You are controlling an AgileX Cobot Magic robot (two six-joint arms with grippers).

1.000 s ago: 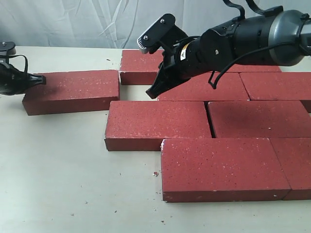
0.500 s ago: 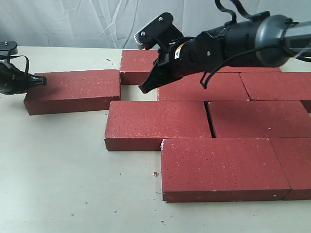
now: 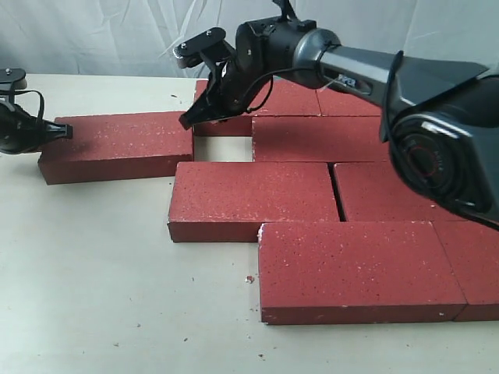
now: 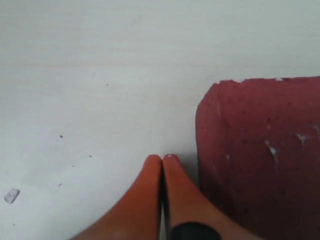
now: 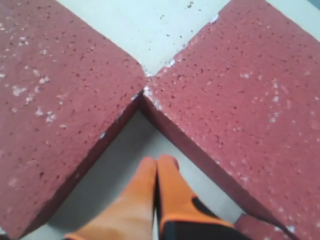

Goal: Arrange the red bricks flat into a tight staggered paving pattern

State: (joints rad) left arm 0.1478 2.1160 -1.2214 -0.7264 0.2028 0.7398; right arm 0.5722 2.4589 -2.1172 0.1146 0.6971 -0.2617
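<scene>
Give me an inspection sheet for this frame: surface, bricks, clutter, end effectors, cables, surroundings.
Surface: pale table, a few dark specks.
Job's things: red bricks all lie flat, in staggered rows at right. One loose brick sits at left, with a gap between it and its row.
Clutter: small brick crumbs only.
End effectors: left end effector shut, at the loose brick's outer end; contact unclear. Right end effector shut, empty, by the loose brick's inner far corner.
Cables: black cables on the right arm, off the bricks.
Surroundings: wrinkled white sheet behind the table.
</scene>
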